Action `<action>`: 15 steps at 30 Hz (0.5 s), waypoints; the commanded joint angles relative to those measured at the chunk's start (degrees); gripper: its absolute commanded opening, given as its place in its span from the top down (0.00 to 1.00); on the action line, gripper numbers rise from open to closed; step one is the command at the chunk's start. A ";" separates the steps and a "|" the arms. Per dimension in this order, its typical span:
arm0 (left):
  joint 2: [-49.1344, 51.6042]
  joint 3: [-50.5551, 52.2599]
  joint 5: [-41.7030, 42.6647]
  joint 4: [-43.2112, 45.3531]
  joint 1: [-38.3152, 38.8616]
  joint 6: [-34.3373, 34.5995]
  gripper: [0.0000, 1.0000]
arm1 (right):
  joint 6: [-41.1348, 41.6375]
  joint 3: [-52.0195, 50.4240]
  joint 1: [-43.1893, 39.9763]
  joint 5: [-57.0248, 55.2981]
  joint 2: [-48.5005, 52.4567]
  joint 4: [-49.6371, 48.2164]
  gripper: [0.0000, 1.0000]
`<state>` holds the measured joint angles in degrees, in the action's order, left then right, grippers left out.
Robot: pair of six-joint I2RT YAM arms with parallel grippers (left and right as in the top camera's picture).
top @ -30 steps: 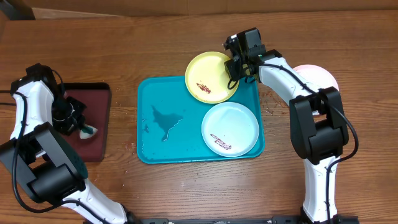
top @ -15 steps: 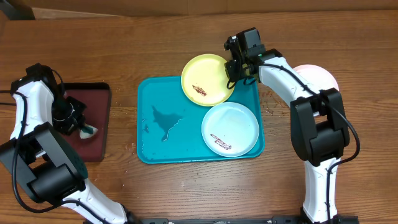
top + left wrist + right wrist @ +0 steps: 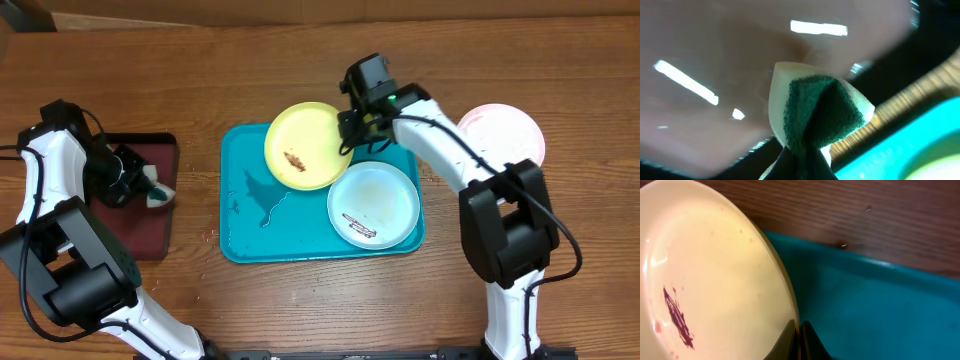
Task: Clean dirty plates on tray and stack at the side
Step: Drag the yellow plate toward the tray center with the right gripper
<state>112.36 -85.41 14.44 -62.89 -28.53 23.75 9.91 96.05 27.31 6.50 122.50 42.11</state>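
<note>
R gripper [image 3: 350,133] clenched on the rim of the yellow plate [image 3: 300,150], which is face up w/ a brown smear, over the tray's [image 3: 250,235] back edge. L gripper [image 3: 143,185] pinched tight on a green-white sponge [image 3: 156,193] above the maroon tray [image 3: 140,230]. Mint plate [image 3: 373,200] sits face up in the tray's front-right corner. Third plate [image 3: 505,130] is on the table [image 3: 150,80], off the tray's right side. Tray's long axis runs left-right.

yellow plate [image 3: 305,146]: smeared, over tray [image 3: 250,238] far rim | white plate [image 3: 372,205]: smeared, flat in tray | pale plate [image 3: 505,135]: off tray
</note>
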 commanded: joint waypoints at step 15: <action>-3.74 0.00 23.06 2.80 2.86 -16.13 0.96 | 33.07 -5.84 10.25 -1.51 -1.99 2.95 0.96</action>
<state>112.09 -85.41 31.57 -60.16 -26.63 12.58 35.29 92.29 36.95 6.37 122.48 45.58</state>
